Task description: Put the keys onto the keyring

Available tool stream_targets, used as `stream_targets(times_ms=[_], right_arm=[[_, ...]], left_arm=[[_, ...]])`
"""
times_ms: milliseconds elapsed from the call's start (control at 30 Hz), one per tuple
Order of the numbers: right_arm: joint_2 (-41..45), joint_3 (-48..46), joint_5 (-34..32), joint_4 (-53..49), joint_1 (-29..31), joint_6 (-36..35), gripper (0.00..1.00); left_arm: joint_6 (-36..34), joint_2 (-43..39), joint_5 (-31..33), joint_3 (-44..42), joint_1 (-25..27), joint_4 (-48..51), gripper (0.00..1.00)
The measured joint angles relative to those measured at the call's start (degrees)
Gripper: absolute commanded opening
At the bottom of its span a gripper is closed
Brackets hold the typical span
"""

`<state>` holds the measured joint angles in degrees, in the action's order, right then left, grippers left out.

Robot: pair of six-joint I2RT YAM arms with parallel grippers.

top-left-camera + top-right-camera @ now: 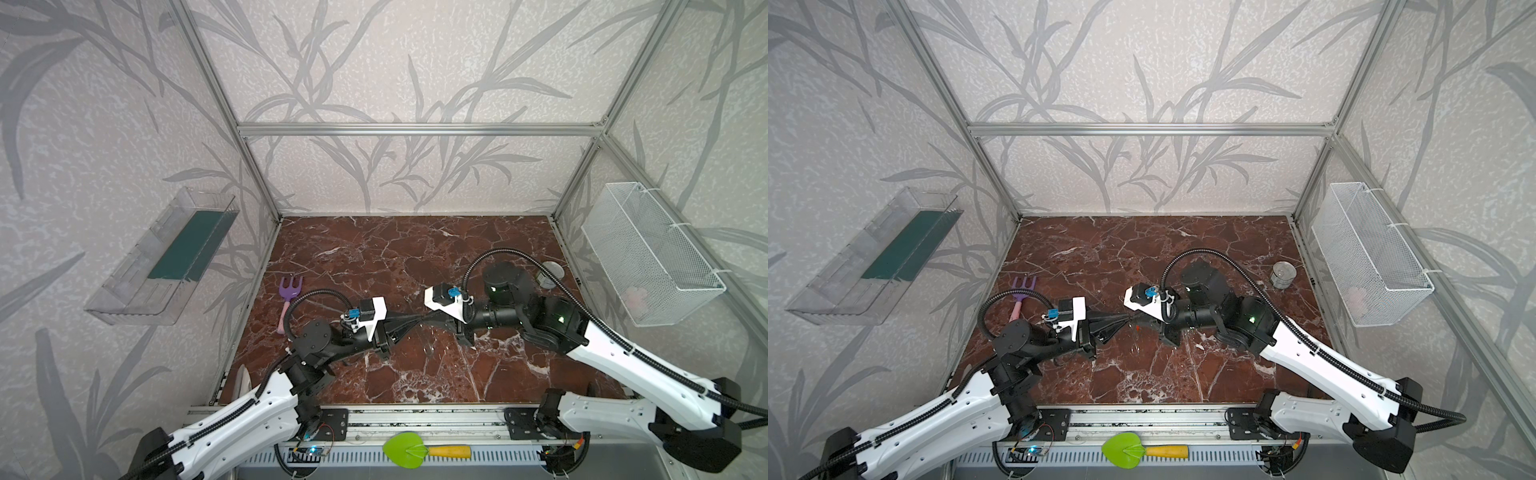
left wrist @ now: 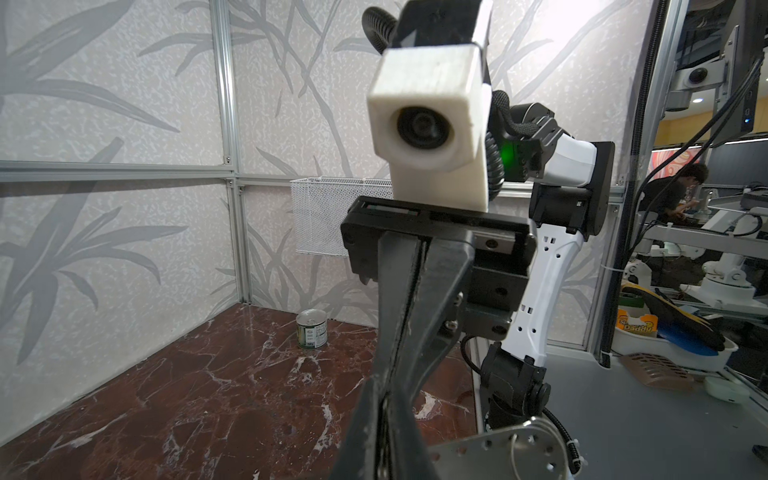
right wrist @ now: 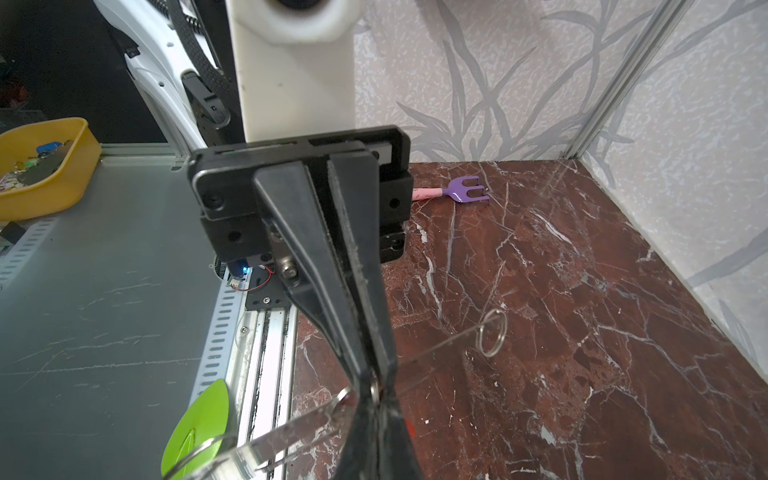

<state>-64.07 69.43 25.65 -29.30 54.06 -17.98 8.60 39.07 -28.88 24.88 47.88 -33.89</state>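
Observation:
My two grippers meet tip to tip above the middle of the marble table: left gripper (image 1: 417, 322) (image 2: 388, 399), right gripper (image 1: 430, 321) (image 3: 376, 399). The keyring (image 2: 511, 453) is a flat pale plate with small holes and thin wire rings. It runs crosswise into the left fingers, which look shut on it. In the right wrist view the keyring (image 3: 291, 424) looks see-through. The right gripper is shut on a small silver piece. The red tag of the keys (image 3: 409, 428) (image 1: 1137, 328) hangs just below it.
A purple toy rake (image 1: 289, 291) lies at the table's left edge and a tin can (image 1: 550, 276) stands at the right edge. A green and yellow trowel (image 1: 405, 451) rests on the front rail. A mesh basket (image 1: 648, 257) and a clear shelf (image 1: 166, 257) hang on the side walls.

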Motion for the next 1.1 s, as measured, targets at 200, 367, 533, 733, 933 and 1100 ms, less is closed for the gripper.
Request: stream_targets(times_ms=[200,367,533,733,933,1100], right_arm=[[-4.24,9.40,-4.39,-11.41,0.02,-5.55,0.00],[-9.62,19.47,-7.23,-22.08,0.04,-9.86,0.00],[-17.03,30.03,-9.33,-32.63,0.24,-13.49,0.00],[-21.94,33.88,-10.67,-39.26,1.11,-15.15,0.00],[-20.72,33.00,-9.77,-39.85,1.38,-15.58,0.00],[-19.32,32.33,-8.59,-39.80,1.40,-15.80,0.00]], left_arm=[[-2.73,-8.63,5.55,1.49,0.02,11.39,0.23],[-4.96,-9.66,9.20,7.23,0.02,23.39,0.23],[-6.36,-4.57,9.05,12.83,0.02,31.54,0.23],[-8.04,1.77,7.04,16.65,0.07,36.50,0.23],[-8.85,3.63,5.31,16.65,0.07,37.07,0.23],[-8.92,4.04,3.65,16.65,0.07,36.24,0.23]])
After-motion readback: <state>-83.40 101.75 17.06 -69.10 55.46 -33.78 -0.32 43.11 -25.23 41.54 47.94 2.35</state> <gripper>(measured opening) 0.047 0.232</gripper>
